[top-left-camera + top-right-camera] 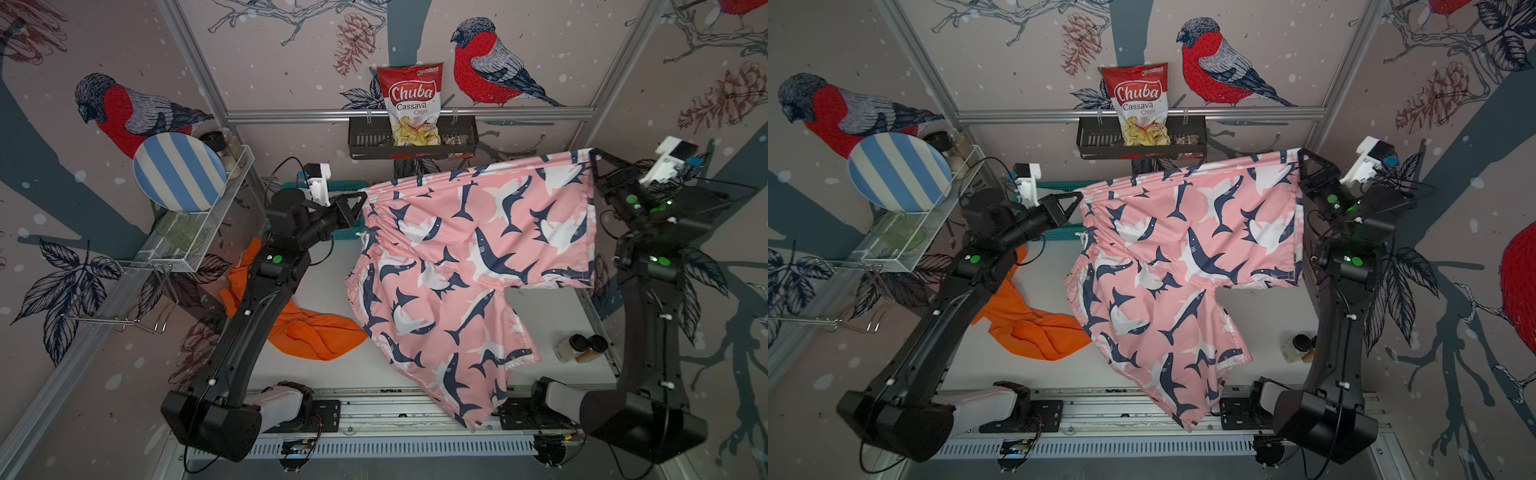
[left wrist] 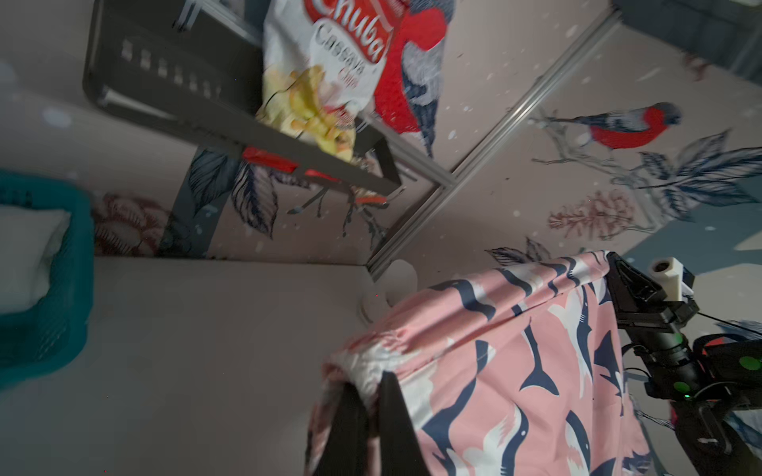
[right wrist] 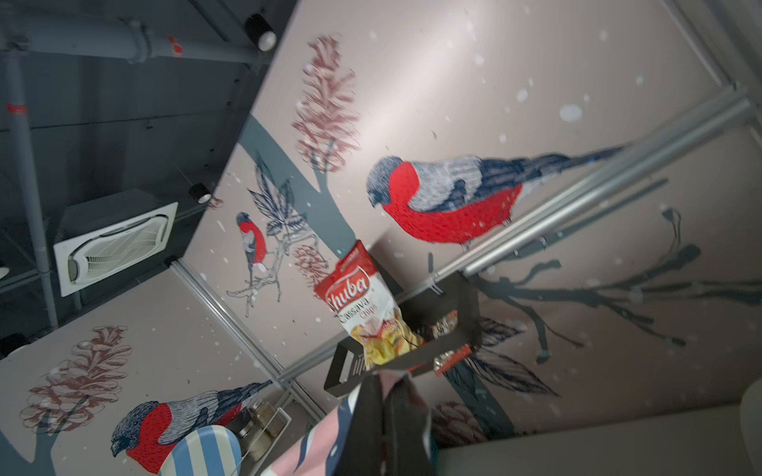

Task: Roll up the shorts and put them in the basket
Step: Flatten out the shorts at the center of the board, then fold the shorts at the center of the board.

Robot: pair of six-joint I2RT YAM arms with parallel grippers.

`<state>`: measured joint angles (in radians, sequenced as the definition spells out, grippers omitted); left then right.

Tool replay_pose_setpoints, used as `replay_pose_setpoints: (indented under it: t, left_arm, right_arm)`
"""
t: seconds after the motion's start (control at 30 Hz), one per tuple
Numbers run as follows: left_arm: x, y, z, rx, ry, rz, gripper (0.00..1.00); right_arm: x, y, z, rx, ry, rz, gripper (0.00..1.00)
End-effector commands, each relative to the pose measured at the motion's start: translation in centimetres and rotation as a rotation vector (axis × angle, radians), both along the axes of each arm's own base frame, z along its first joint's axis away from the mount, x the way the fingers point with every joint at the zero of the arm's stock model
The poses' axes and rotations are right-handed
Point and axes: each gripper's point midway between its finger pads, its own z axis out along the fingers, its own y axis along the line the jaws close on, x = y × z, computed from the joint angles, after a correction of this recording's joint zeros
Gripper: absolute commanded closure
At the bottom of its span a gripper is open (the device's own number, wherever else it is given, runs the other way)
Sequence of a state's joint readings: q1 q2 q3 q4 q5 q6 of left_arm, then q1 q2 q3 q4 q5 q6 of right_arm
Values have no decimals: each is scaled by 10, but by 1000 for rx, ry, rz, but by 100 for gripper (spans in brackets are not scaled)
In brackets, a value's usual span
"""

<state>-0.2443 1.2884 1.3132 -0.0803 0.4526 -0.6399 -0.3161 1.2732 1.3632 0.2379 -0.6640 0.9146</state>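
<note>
The pink shark-print shorts (image 1: pixel 457 257) (image 1: pixel 1163 257) hang spread in the air above the white table (image 1: pixel 557 316). One leg droops over the table's front edge. My left gripper (image 1: pixel 360 198) (image 2: pixel 371 385) is shut on the gathered waistband corner. My right gripper (image 1: pixel 592 153) (image 3: pixel 385 377) is shut on the opposite upper corner, held higher and farther back. The orange shorts (image 1: pixel 316 332) (image 1: pixel 1038 332) lie crumpled on the table under my left arm. A white fabric bundle (image 2: pixel 29 247) rests inside the teal basket (image 2: pixel 62 329).
The teal basket (image 1: pixel 345 236) stands at the back of the table behind my left gripper. A black wall shelf (image 1: pixel 365 137) holds a chips bag (image 1: pixel 411 104). At the left, a wire rack carries a striped plate (image 1: pixel 178 172). Two spice jars (image 1: pixel 582 347) stand at the table's right.
</note>
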Motion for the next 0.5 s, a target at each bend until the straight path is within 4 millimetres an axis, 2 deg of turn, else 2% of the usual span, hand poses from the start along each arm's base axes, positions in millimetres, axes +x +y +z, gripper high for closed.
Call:
replay_pose_setpoints:
  t: [0.0,0.07,0.13,0.2,0.27,0.33,0.47]
  left_arm:
    - [65,35,-70,102,95,264,100]
    - [97,30,-117,150,175,255,100]
    - [122,24,-155,174,248,227,100]
    - [142,18,-183,181,308,193,100]
    - [156,14,-202,190,348,176,100]
    - [164,17,-211,191,369,183,100]
    - [168,32,-222,170,412,205,100]
  right_arm:
    - [56,-42,-53,15,37,-240,100]
    - [85,-38,-97,29,115,-213,100]
    - [104,-35,-128,47,169,-182,100]
    - [116,-30,-150,66,213,-143,100]
    - [121,-27,-162,81,241,-113,100]
    - [121,-22,-170,87,262,-87,100]
    - [106,-4,-180,99,308,-10,100]
